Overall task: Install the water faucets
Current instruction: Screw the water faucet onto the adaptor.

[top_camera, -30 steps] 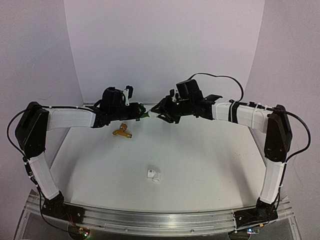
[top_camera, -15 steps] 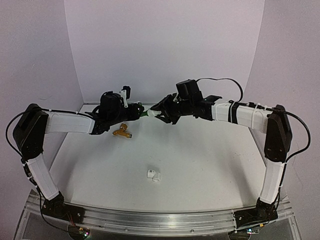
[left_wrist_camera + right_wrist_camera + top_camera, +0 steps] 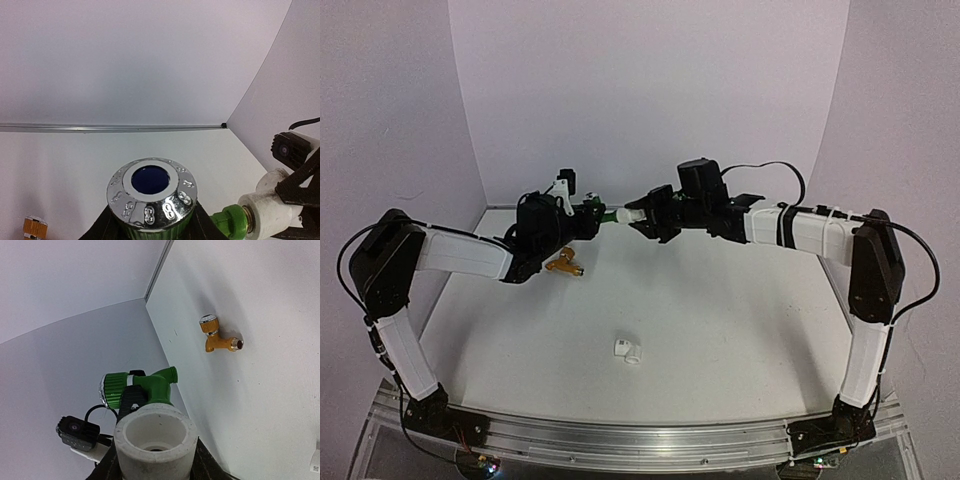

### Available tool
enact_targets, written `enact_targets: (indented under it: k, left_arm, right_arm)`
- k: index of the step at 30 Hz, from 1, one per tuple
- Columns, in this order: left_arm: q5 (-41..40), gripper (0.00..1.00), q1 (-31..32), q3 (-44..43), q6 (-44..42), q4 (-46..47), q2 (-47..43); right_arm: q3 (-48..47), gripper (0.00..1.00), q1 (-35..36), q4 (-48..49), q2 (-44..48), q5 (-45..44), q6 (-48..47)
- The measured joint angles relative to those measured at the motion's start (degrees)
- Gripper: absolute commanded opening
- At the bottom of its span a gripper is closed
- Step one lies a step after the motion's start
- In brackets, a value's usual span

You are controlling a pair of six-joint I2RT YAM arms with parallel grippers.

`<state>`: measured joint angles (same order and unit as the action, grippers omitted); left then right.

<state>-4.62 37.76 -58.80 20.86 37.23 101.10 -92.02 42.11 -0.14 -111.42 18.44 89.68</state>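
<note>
Table (image 3: 720,330): white, with both arms raised over its far half. Left arm (image 3: 460,252) and right arm (image 3: 810,230) meet nose to nose in mid-air. My landmark is the green faucet (image 3: 607,216), held aloft between them.

Left claw (image 3: 584,221) is clamped on the green faucet's body, knob facing the left wrist camera. Right claw (image 3: 648,214) is clamped on a white fitting (image 3: 632,216), just right of the green faucet and touching its threaded end.

Key relation: faucet stem and fitting bore look in line, on an axis running straight from claw to claw. A sliver of brass thread shows between the green hex and the white rim, so I judge it started but not seated. I can't tell the depth. Next move, as I read it, is rotation about that axis with no side load.

Orange faucet (image 3: 565,264): lying on the table below the green faucet, toward the left arm. The left claw is nearer to it.

Loose fitting (image 3: 628,350): on the table, well nearer the bases than the green faucet.

Writing: the chrome cap (image 3: 152,195) on the green faucet's knob has embossed marks round its rim, like 8s. No readable brand.
</note>
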Motion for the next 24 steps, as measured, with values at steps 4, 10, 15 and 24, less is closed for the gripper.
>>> enact_targets:
  k: [4,10,15,24]
  left_arm:
    - [-0.1,0.0,0.5,0.5,-0.1,1.5,0.6]
    - [-0.1,0.0,0.9,0.7,0.1,1.9,1.5]
    - [-0.1,0.0,1.0,0.8,0.5,2.1,1.5]
    - [-0.1,0.0,1.2,0.8,3.4,1.9,2.2]
  right_arm:
    - [0.7,0.0,-0.7,0.2,0.0,-0.4,1.7]
    - [2.2,0.05,-1.0,0.7,0.2,-0.4,2.9]
    - [2.2,0.19,-1.0,0.6,0.3,-0.5,2.9]
    - [2.8,0.44,-1.0,0.4,0.6,-1.2,1.5]
